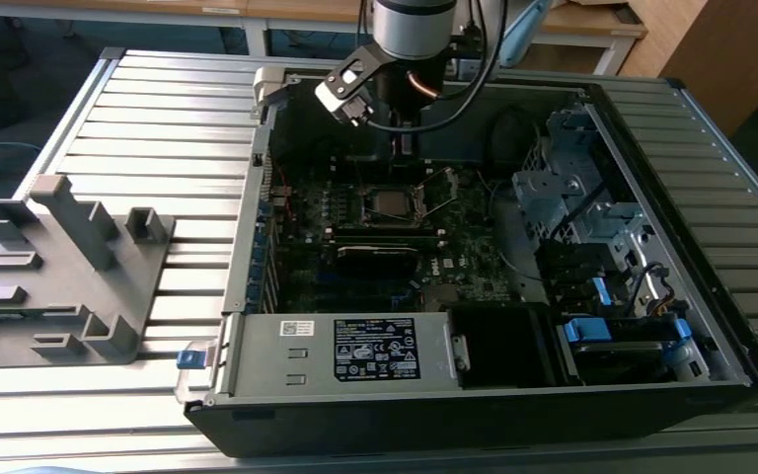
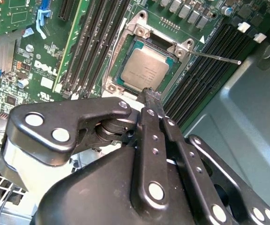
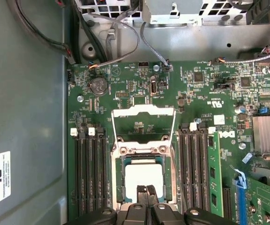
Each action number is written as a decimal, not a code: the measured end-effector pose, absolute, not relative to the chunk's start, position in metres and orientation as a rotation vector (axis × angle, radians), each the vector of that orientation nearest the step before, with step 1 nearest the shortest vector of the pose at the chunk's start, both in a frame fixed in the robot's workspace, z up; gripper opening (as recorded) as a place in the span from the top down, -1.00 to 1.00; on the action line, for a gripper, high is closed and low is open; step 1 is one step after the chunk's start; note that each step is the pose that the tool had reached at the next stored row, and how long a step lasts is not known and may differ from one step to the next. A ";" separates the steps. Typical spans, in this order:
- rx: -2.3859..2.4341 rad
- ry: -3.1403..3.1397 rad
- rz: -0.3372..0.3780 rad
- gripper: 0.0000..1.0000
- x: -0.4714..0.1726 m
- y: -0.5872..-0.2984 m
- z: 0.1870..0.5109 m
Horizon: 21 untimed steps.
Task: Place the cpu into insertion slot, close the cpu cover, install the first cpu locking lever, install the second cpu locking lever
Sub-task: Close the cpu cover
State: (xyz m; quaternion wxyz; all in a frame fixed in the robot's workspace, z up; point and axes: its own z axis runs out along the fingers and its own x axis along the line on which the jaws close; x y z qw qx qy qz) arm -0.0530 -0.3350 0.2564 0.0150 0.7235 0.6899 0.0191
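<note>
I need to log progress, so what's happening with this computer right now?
A robot arm reaches into the open computer case. The cpu lies in its socket, and the cpu cover is swung open beside it. The pincer, closed and apparently holding nothing, hovers over the cpu's edge.

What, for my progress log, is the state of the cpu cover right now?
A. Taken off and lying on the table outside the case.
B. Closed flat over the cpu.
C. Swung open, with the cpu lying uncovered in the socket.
C: in the first wrist view the cpu cover stands swung open on its hinge, and the cpu lies uncovered beside it.
</note>
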 end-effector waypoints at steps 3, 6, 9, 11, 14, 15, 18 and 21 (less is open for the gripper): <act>2.252 2.147 0.059 0.80 -0.053 -0.335 0.256; 2.252 2.147 0.060 0.80 -0.053 -0.335 0.257; 2.252 2.147 0.060 0.80 -0.053 -0.335 0.258; 2.252 2.147 0.059 0.80 -0.053 -0.335 0.258; 2.252 2.147 0.059 0.80 -0.053 -0.335 0.258; 2.252 2.147 0.058 0.80 -0.053 -0.335 0.259; 2.252 2.147 0.060 0.80 -0.053 -0.335 0.259; 2.252 2.147 0.059 0.80 -0.053 -0.335 0.259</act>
